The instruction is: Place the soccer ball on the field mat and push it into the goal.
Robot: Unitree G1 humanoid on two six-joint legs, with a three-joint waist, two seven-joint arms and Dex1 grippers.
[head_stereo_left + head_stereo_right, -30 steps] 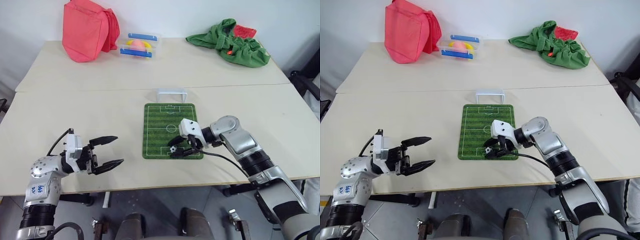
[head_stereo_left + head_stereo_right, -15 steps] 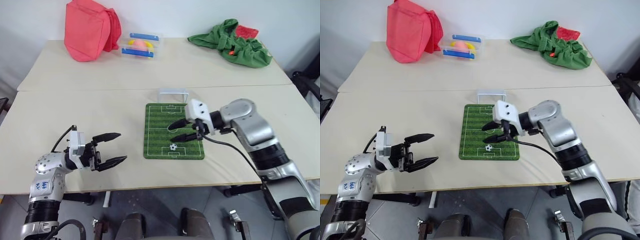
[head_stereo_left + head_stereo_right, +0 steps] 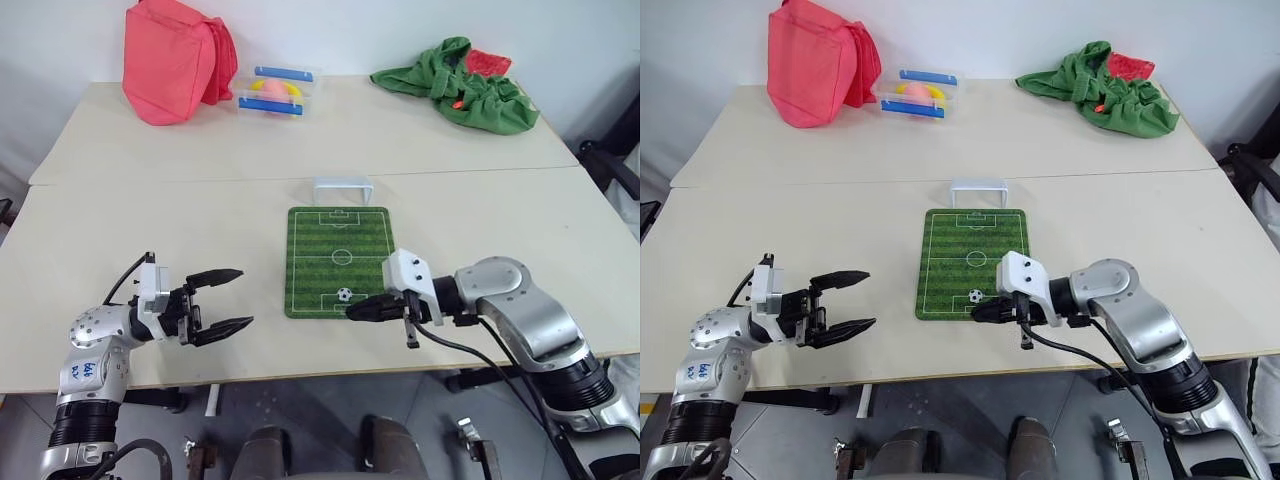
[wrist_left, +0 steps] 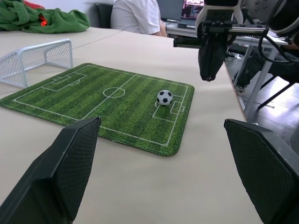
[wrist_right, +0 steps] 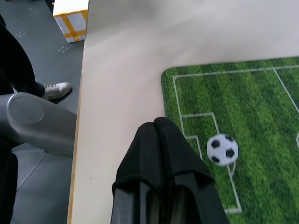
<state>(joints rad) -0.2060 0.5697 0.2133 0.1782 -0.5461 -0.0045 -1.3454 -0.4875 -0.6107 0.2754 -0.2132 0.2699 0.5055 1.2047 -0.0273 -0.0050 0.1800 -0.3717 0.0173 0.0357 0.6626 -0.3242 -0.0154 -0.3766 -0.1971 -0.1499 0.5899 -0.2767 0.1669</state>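
Your soccer ball (image 3: 344,295) sits free on the near end of the field mat (image 3: 338,260), inside the near penalty box. Judge it as very light, hard and smooth: it will roll at the slightest touch and likely veer if struck off-centre, so don't pinch it. Meet it squarely on its near side and push along the mat's length toward the goal (image 3: 342,187), which stands just off the far edge.

Your right gripper (image 3: 362,311) has its fingers pressed together, empty, just near and right of the ball, at the mat's near right corner. A second ago those fingers were parted around the ball; since then they have lifted off, pulled back toward you and shut. Your left gripper (image 3: 238,298) stays spread apart over bare table, well left of the mat.
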